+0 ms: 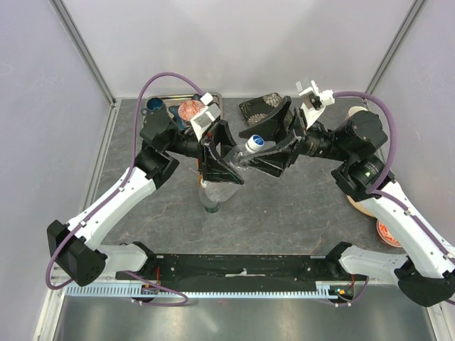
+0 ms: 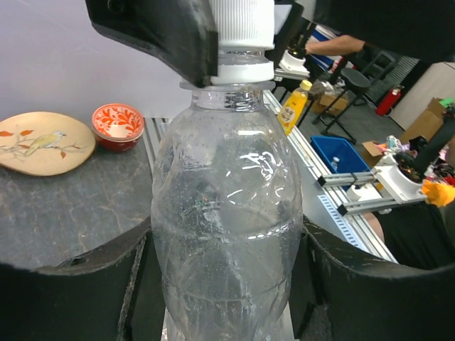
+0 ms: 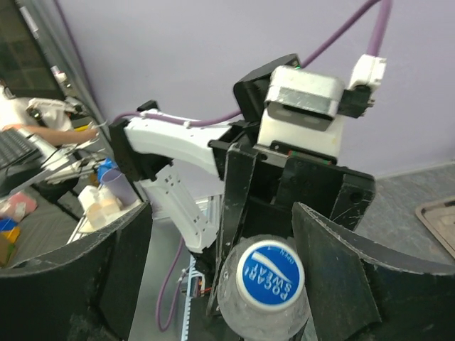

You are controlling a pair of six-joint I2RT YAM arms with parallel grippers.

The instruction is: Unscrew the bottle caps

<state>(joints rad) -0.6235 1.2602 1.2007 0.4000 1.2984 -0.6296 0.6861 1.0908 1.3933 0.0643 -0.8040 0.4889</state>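
While the left gripper (image 2: 227, 291) clamps the bottle (image 2: 227, 199) and the right gripper (image 3: 222, 212) hangs spread around the cap (image 3: 269, 273), an off-centre pinch could slip, or twist that thin bottle loose, imo.

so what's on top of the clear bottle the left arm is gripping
A blue-and-white cap, printed Pocari Sweat, sits on the neck of the clear bottle, between the spread fingers of the right gripper. Clear neck shows between the cap and the white ring below, so it is partly unscrewed.

Grey marbled table (image 1: 284, 213): bird-painted plate (image 2: 43, 160), red bowl (image 2: 117, 142) beside it; metal tray (image 1: 217, 95) at far edge.
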